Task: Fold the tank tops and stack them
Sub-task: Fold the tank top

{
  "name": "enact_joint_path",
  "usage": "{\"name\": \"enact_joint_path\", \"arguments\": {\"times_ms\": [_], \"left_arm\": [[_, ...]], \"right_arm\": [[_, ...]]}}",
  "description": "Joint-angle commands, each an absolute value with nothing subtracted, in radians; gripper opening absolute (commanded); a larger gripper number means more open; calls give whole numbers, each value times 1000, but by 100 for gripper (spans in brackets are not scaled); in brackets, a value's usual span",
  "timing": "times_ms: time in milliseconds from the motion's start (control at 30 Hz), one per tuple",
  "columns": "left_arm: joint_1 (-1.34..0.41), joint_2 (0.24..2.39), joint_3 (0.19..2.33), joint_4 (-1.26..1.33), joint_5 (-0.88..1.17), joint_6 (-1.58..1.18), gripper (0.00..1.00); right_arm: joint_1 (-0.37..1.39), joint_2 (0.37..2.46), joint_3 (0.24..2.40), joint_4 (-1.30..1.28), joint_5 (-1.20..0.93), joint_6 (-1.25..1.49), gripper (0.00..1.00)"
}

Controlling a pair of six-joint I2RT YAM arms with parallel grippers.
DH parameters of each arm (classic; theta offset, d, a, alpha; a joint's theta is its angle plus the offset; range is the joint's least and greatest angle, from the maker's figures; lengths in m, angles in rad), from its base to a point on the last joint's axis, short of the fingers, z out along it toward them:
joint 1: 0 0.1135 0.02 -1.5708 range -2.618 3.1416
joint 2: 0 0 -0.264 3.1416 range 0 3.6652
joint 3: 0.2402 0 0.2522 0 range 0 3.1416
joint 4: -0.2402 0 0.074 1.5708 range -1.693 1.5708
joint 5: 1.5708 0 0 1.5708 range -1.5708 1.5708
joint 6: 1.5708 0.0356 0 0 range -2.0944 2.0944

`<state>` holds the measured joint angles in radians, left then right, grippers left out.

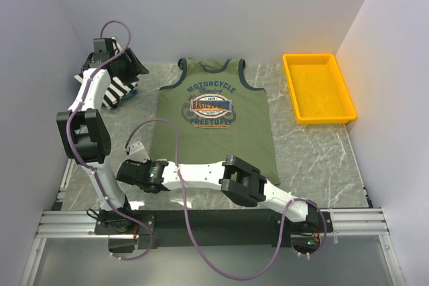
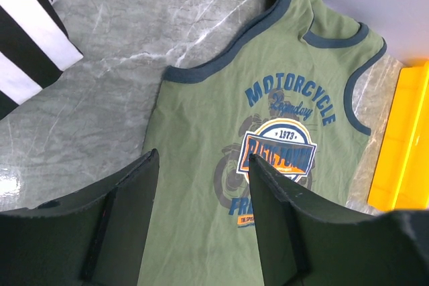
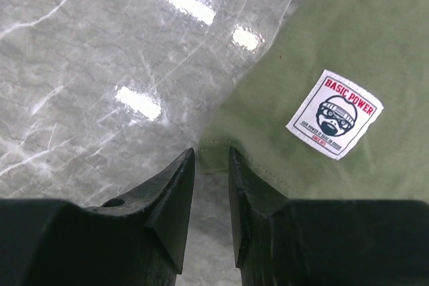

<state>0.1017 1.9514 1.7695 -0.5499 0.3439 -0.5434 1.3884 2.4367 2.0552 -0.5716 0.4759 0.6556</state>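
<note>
Green top (image 1: 214, 115) flat on tabletop (image 1: 315, 155), centre, print up. Right end effector (image 3: 210, 155) at its 7 o'clock hem corner, nearly together; can't tell if cloth's pinched. I'd take a deeper bite before lifting. Left end effector (image 2: 203, 157) spread apart at 10 o'clock, by striped top (image 2: 27, 38).
</note>
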Motion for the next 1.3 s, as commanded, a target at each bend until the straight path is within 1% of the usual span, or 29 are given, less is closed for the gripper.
{"name": "enact_joint_path", "arguments": {"times_ms": [0, 367, 567, 767, 867, 1133, 1267], "left_arm": [[107, 1947, 1815, -545, 364, -546, 61], [110, 1948, 1819, -554, 371, -543, 62], [138, 1830, 1764, -534, 307, -574, 63], [196, 1625, 1663, -476, 235, -632, 66], [207, 1576, 1669, -492, 216, -621, 66], [209, 1465, 1646, -486, 227, -637, 66], [210, 1411, 1649, -491, 221, -638, 67]], "right_arm": [[1410, 2342, 2062, -515, 528, 629, 34], [1411, 2356, 2069, -497, 534, 611, 34], [1410, 2368, 2079, -497, 519, 617, 35], [1410, 2379, 2069, -494, 483, 634, 35], [1410, 2401, 2098, -526, 498, 643, 35], [1407, 2388, 2079, -515, 546, 638, 36], [1399, 2398, 2085, -517, 528, 640, 36]]}}
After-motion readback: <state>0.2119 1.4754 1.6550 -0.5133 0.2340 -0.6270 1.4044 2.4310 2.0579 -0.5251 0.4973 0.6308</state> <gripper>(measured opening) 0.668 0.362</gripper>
